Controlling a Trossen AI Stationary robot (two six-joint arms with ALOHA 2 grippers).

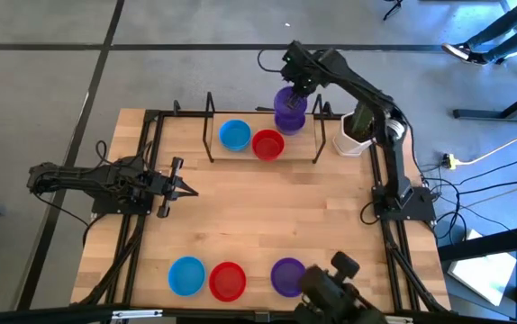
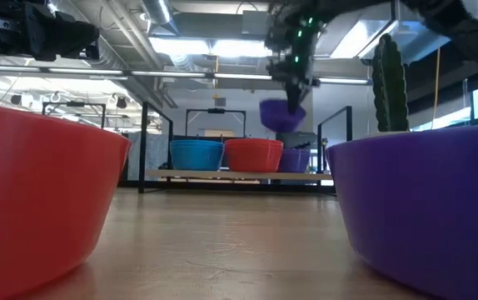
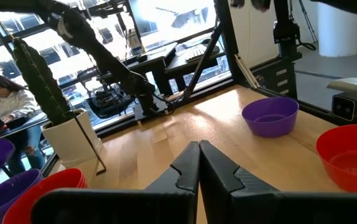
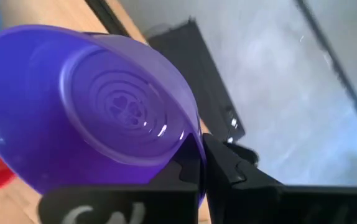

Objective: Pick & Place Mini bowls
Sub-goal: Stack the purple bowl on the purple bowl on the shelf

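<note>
My right gripper (image 1: 298, 83) is at the table's far side, shut on a purple mini bowl (image 2: 282, 114) that hangs above the purple stack (image 1: 290, 117). That stack stands on a raised rack (image 1: 263, 160) beside a red stack (image 1: 267, 144) and a blue stack (image 1: 234, 135). Three single mini bowls, blue (image 1: 186, 274), red (image 1: 227, 281) and purple (image 1: 287, 276), rest on their bases near the front edge. My left gripper (image 1: 185, 189) waits shut and level at the table's left, touching nothing. My right gripper pinches the purple bowl's rim (image 4: 188, 146) between its two shut fingers (image 4: 228, 165). The fingers slant down from the table's right side. The bowl hangs tilted below them, lifted clear of the purple stack (image 2: 295, 160) beneath it.
A white pot with a tall cactus (image 1: 353, 135) stands just right of the rack, close under my right arm. Black frame rails (image 1: 150, 153) run along the table's left and right sides. Bare wood (image 1: 267, 216) lies between the rack and the front row of bowls.
</note>
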